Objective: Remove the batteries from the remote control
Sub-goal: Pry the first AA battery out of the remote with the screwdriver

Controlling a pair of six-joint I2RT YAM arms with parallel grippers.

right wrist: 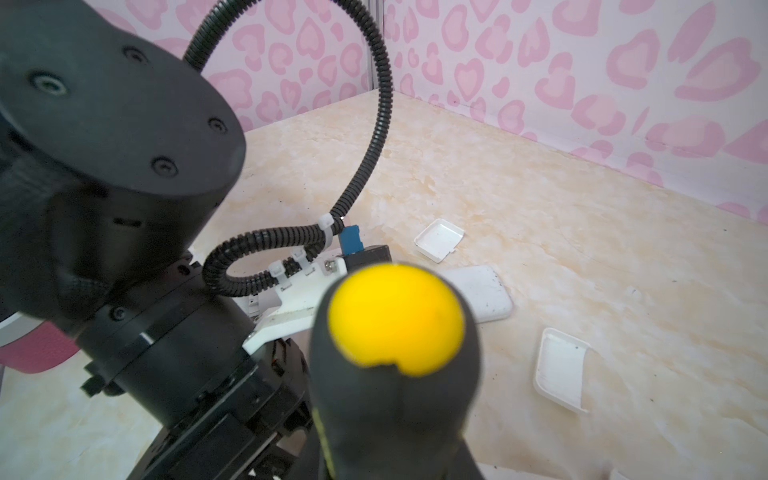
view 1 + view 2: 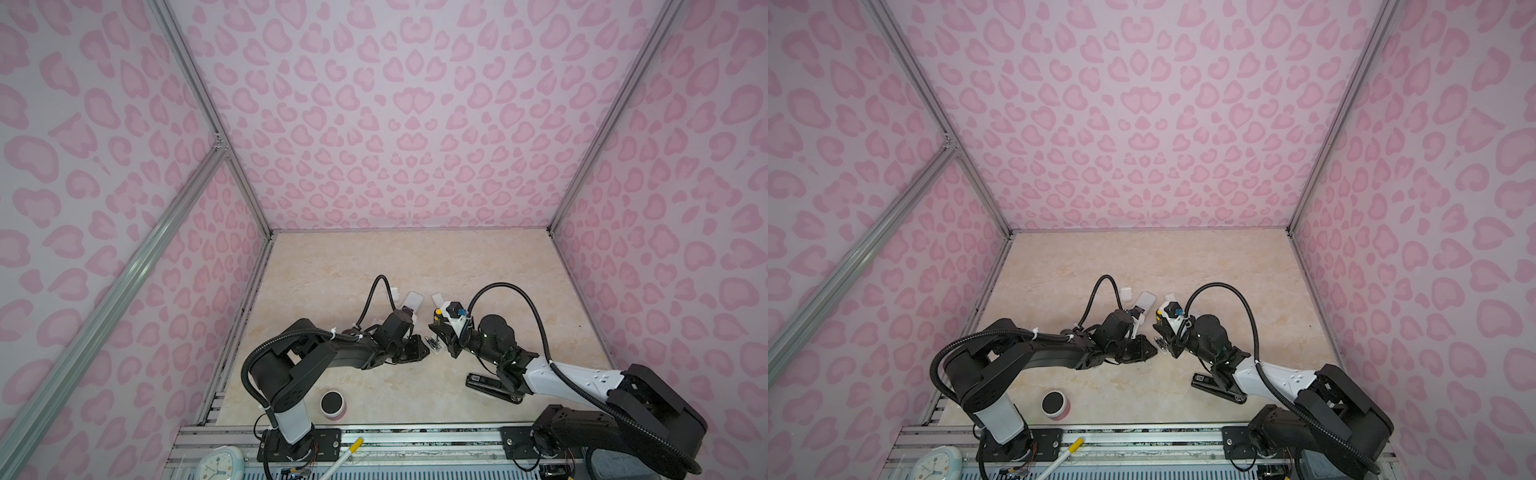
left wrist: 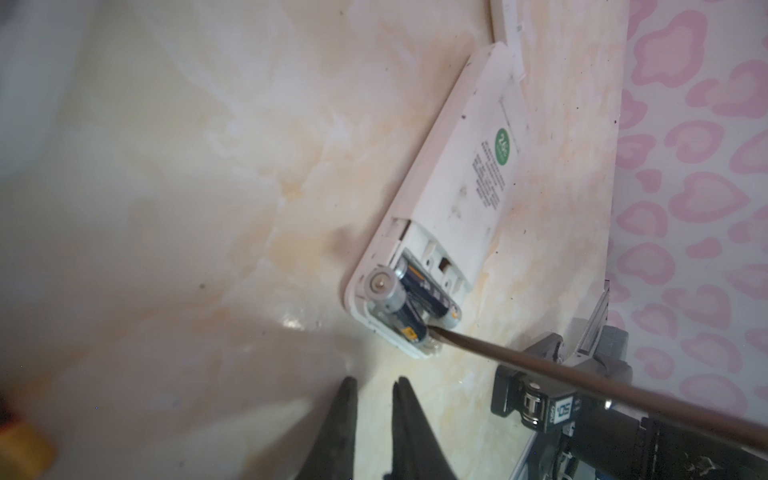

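A white remote control [image 3: 465, 166] lies face down on the marble tabletop with its battery bay open. Two dark batteries with gold marks sit in the bay: one [image 3: 384, 291] is tipped up with its metal end raised, the other [image 3: 432, 297] lies flat. In both top views the bay [image 2: 433, 344] [image 2: 1159, 343] shows between the two grippers. My right gripper [image 2: 442, 334] is shut on the screwdriver's black handle with its yellow cap [image 1: 395, 316]. The screwdriver's shaft [image 3: 540, 365] has its tip at the batteries' lower ends. My left gripper [image 3: 376, 380] hovers just short of the bay, slightly open and holding nothing.
Two white lids [image 1: 438, 240] [image 1: 559, 370] lie beyond the remote. A black stapler [image 2: 490, 384] lies under the right arm. A round black-topped pot [image 2: 332, 404] stands near the front edge. A clock [image 2: 218, 463] and a yellow-capped pen [image 2: 353, 446] rest on the front rail.
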